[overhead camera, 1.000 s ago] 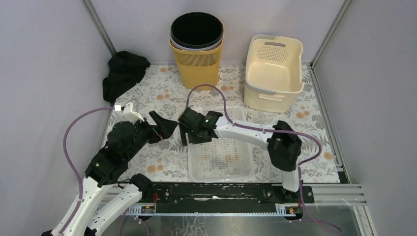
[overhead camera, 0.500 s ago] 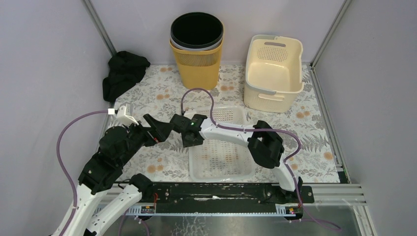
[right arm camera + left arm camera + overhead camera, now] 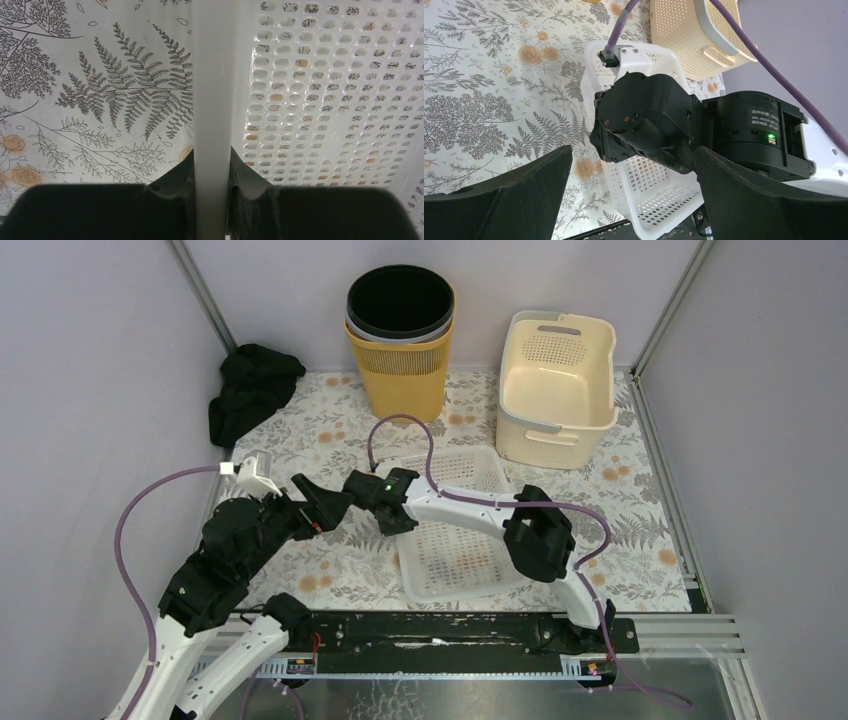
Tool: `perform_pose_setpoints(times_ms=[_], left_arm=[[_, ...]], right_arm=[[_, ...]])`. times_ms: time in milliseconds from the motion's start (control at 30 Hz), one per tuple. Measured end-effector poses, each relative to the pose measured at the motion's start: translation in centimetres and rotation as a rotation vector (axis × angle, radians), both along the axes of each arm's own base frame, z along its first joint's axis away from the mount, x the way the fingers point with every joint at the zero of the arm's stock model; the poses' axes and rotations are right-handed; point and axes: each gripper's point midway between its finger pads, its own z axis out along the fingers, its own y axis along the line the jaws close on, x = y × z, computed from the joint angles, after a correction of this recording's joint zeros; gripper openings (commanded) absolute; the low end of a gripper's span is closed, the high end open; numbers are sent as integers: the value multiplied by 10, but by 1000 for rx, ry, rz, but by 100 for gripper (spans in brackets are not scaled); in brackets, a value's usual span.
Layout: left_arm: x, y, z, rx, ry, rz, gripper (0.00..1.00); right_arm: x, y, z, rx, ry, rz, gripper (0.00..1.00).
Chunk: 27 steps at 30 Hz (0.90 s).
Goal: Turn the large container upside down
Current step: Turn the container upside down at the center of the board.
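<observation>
The white basket (image 3: 455, 555) sits open side up at the near middle of the flowered table (image 3: 300, 440). The right gripper (image 3: 385, 510) pinches its left rim, so the grasp looks made. Next, that edge needs lifting and rolling over; the left gripper (image 3: 322, 502) gapes wide, empty, just beside.

Robot lab cell: plain walls (image 3: 80, 340), aluminium rails (image 3: 680, 636), floral table cover (image 3: 330, 440).

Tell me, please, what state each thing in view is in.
white perforated basket, open side up, left rim pinched by the right claw
right claw, shut on the white perforated basket's rim
left claw, open wide, holding nothing
yellow wastebasket, upright, darker bins nested inside
cream laundry basket, upright, nothing seen inside
black cloth, crumpled at the far left
</observation>
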Motion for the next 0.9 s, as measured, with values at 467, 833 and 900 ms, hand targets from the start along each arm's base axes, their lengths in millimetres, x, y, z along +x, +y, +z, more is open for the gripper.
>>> perform_pose_setpoints(times_ms=[467, 833, 900], left_arm=[[-3, 1, 12, -11, -16, -2, 100], [-7, 4, 30, -25, -43, 1, 100], [-6, 4, 29, -23, -40, 1, 100]], right_arm=[[-13, 47, 107, 422, 24, 101, 0], [1, 65, 147, 894, 127, 80, 0], [4, 67, 151, 968, 139, 66, 0]])
